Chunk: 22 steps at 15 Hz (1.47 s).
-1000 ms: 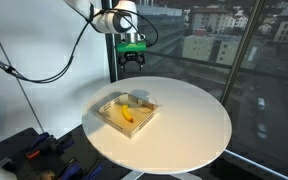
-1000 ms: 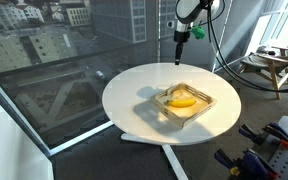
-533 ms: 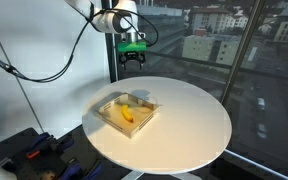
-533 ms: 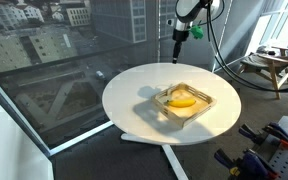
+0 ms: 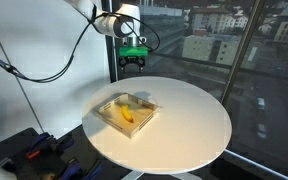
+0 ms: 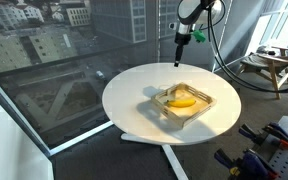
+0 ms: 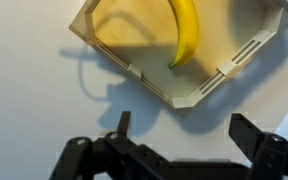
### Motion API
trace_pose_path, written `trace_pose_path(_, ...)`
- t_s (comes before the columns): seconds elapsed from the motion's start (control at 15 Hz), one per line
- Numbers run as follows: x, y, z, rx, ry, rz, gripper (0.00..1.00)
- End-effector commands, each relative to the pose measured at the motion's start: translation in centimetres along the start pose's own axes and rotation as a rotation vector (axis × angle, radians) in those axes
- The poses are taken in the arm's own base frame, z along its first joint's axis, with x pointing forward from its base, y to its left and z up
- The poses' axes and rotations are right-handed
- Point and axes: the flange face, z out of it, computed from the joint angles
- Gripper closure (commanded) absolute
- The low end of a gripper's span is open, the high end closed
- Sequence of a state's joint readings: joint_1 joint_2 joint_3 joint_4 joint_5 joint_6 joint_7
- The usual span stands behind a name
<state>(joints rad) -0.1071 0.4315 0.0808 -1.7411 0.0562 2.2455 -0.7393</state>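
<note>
big window room, city blocks outside, and a round white table [image 5: 189,115] in the middle. wrist view first, closest in: two dark fingers [image 7: 122,128] of the gripper [image 7: 184,135] at the bottom edge, spread wide apart, nothing btwn them but bare tabletop [image 7: 34,100]. its shadow falls on the white just ahead. past that is a corner of a shallow wooden tray [image 7: 199,90], slots cut in the wall, w/ a yellow banana [image 7: 187,35] lying inside, its tip near that corner. gripper's short of the tray, not touching it.

now in an exterior view, front to back: dark clutter of tools [image 5: 39,150] on the floor, can't tell what exactly. then the table's near edge. then the tray [image 5: 149,117] flat on the top, toward one side, banana [image 5: 127,114] in it. further back the gripper [image 5: 133,68] hangs over the table's far edge, pointing straight down, well above the surface, apart from tray & banana, holding nothing. a black cable [image 5: 74,50] loops off the arm. behind it, glass & buildings [image 5: 209,45].

in an exterior view from elsewhere: more tools [image 6: 274,150] low in the corner, table [image 6: 134,95], tray [image 6: 206,108], banana [image 6: 185,101], gripper [image 6: 180,62] up at the back rim, a wooden chair [image 6: 269,65] off to the side, towers beyond.
</note>
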Motion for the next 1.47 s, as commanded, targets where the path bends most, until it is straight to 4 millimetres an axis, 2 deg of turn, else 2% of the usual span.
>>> trace_pose_path(0.0,-0.8,0.2,0.9,0.011,0.014,-0.030,0.00)
trace_pose_path(0.53,-1.6,-0.6,3.3,-0.004,0.001,-0.050,0.00)
trace_pose_path(1.4,-2.6,-0.7,7.2,-0.002,-0.021,-0.070,0.00)
